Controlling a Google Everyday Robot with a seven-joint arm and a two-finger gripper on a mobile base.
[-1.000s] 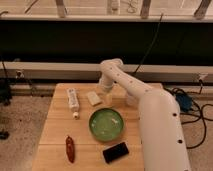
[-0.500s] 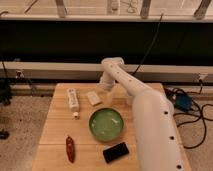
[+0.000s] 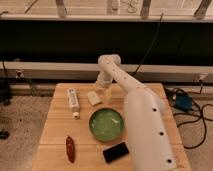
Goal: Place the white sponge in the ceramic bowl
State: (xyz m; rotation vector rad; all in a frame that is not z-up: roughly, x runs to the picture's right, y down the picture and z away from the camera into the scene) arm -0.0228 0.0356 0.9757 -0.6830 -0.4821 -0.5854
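Where white sponge [image 3: 94, 98] lies (tabletop [image 3: 54, 134]), hand [image 3: 101, 90] hovers.

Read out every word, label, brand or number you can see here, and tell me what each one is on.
No text can be read.
On the white tube: a printed label, marks illegible.
On the white sponge, ceramic bowl, black phone: none seen.
On the gripper, hanging just behind the white sponge: none seen.

ceramic bowl [image 3: 106, 125]: round, shallow, glossy green, paler mottled inside, upright on the bench [image 3: 54, 136]. white sponge [image 3: 94, 98]: small cream block with rounded corners, lying flat just past the bowl's far-left rim, outside the bowl. hand [image 3: 102, 89]: beyond the bowl's far rim, beside the sponge.
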